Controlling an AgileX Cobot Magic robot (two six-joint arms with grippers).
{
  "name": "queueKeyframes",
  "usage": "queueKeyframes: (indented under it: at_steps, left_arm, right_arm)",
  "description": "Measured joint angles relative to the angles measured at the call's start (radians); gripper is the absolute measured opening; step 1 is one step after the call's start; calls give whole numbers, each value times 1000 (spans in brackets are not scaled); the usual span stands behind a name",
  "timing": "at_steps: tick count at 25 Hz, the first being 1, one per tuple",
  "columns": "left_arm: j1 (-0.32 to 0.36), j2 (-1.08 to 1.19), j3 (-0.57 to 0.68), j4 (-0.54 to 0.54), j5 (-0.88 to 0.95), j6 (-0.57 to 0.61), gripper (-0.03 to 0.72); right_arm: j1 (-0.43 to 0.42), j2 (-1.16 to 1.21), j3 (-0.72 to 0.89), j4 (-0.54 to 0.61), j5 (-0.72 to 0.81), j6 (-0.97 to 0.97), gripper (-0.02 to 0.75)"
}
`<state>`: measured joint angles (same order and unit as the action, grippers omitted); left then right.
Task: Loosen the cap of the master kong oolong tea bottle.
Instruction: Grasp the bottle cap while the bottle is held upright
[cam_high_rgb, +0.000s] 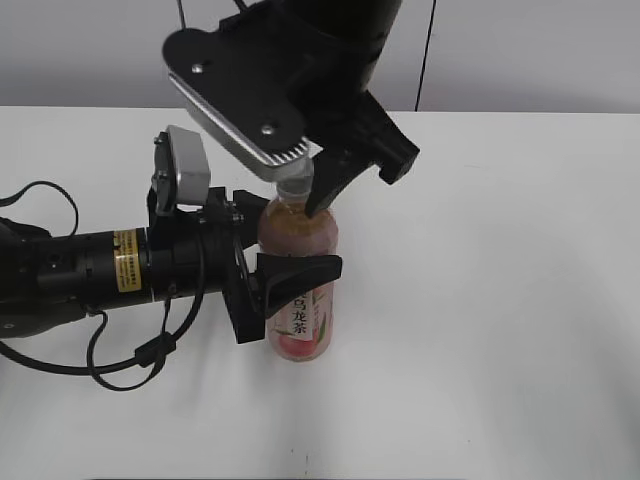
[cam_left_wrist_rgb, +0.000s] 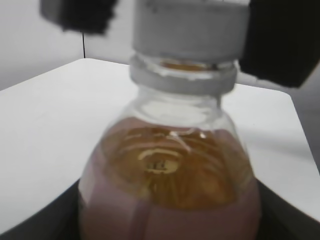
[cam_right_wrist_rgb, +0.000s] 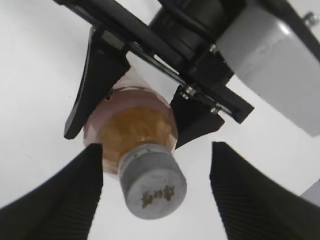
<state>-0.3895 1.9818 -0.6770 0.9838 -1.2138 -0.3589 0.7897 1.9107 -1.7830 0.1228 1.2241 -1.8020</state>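
Note:
The master kong oolong tea bottle (cam_high_rgb: 300, 300) stands upright on the white table, with pale amber tea and a pink-and-white label. My left gripper (cam_high_rgb: 285, 255) is shut on the bottle's upper body; in the left wrist view the bottle (cam_left_wrist_rgb: 170, 185) fills the space between its jaws (cam_left_wrist_rgb: 170, 225). The white ribbed cap (cam_right_wrist_rgb: 155, 182) sits on the neck, with a faint mark on top. My right gripper (cam_right_wrist_rgb: 157, 197) hangs over it, open, one finger on each side with gaps to the cap. The cap also shows in the exterior view (cam_high_rgb: 294, 186) and the left wrist view (cam_left_wrist_rgb: 190, 25).
The white table (cam_high_rgb: 500, 320) extends around the bottle. The left arm with its black cables (cam_high_rgb: 60, 270) lies along the table at the left. A pale wall stands behind the table's far edge.

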Motion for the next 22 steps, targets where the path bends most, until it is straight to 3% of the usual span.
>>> queueKeyframes:
  at_steps: [6,14,22]
  left_arm:
    - [0,0,0,4,0,1,454]
    - [0,0,0,5,0,1,454]
    - [0,0,0,5,0,1,454]
  right_arm:
    - [0,-43,1,2,0,289,576]
    - [0,-79,-69,-2,0,973,577]
    - [0,-79,-78,-2,0,1525,574]
